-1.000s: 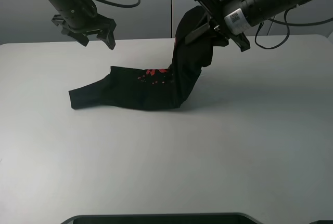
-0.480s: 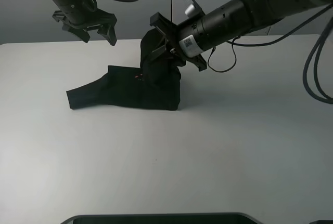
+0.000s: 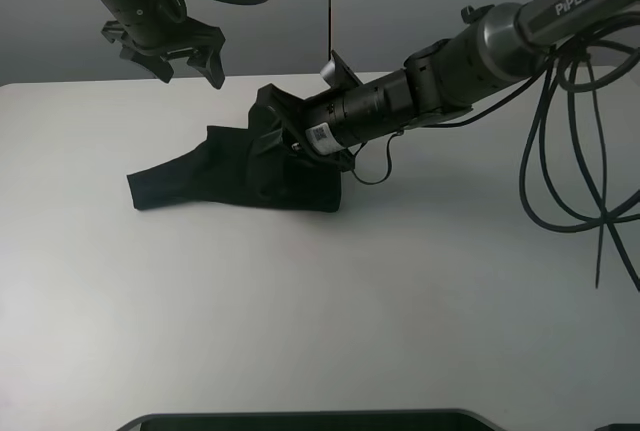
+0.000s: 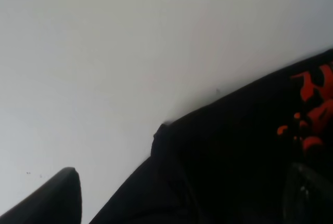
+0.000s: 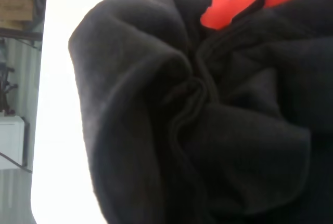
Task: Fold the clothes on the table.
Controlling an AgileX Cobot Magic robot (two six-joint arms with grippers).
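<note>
Right gripper [image 3: 272,123] reaches across the middle of the white table [image 3: 420,281], low over the black T-shirt [image 3: 200,173]. A bunched hump of the shirt's cloth sits right at its tip, raised above the rest of the garment. Whether its jaws are pinching that cloth or standing loose around it cannot be told: in the overhead view the fabric hides the fingertips, and the right wrist view is filled by gathered black folds with a bit of red print [image 5: 229,5] beyond them.

Left gripper [image 3: 185,56] hangs in the air, well apart from the right one, with its fingers spread wide and nothing between them. The shirt lies below and in front of it; its flat part, a sleeve or corner, stretches away from the right gripper's tip toward the left arm's side of the table. From the left wrist, two dark fingertips show at the frame's edges, with the shirt's edge and red characters [image 4: 312,109] just beyond them on the bare tabletop.
</note>
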